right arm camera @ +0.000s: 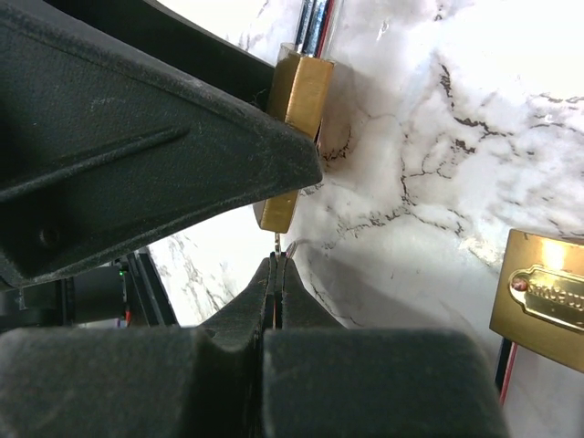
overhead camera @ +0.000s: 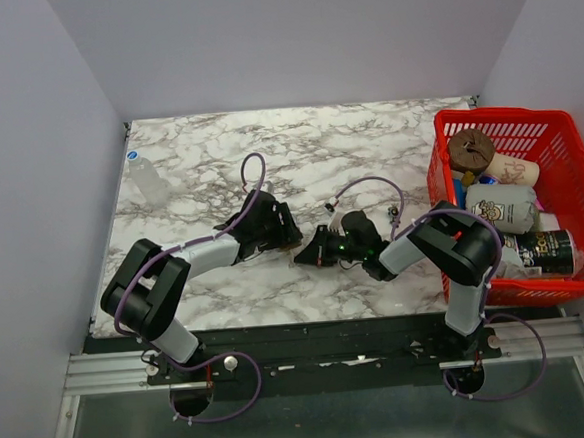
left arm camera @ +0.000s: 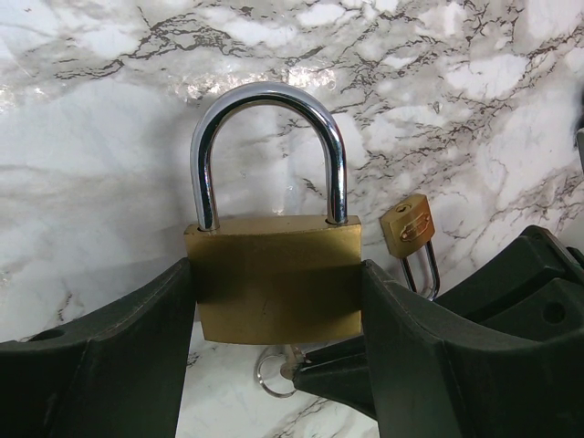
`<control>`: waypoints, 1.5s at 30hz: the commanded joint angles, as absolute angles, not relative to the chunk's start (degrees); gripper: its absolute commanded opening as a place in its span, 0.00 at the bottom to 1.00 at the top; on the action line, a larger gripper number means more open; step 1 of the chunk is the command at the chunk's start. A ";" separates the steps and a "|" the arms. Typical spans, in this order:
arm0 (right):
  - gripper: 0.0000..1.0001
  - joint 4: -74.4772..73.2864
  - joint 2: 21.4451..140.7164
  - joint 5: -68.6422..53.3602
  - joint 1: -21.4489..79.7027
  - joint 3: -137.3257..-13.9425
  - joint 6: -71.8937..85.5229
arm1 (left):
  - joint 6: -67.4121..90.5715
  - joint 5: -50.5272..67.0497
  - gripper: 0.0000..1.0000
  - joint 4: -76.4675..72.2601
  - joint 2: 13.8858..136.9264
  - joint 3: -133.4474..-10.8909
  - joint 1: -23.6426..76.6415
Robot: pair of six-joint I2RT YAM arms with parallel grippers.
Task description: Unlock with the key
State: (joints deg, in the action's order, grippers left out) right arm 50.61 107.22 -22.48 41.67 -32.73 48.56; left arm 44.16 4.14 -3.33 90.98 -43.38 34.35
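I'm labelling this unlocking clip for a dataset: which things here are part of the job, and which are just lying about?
In the job:
large padlock, clamped in the left gripper
key, pinched in the right gripper at the lock's underside

Lying about:
small padlock on the table
clear bottle
red basket, filled

Small padlock (left arm camera: 408,228) crowds the big padlock (left arm camera: 274,283) (open marble table (left arm camera: 91,137) beyond both).
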 commanded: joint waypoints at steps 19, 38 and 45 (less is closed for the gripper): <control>0.01 60.64 111.00 -16.79 39.46 -35.86 47.02 | 45.88 5.71 0.00 -2.55 92.46 -43.33 34.45; 0.01 64.95 112.06 -11.78 39.64 -38.67 43.51 | 47.72 8.35 0.00 -3.69 93.16 -42.45 34.54; 0.01 65.91 111.71 -10.29 39.64 -39.73 42.19 | 48.51 9.05 0.00 -4.04 93.87 -41.92 35.59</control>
State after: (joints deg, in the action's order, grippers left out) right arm 55.83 111.00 -19.84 41.23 -35.31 44.91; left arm 46.19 1.74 -7.27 92.55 -43.38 33.04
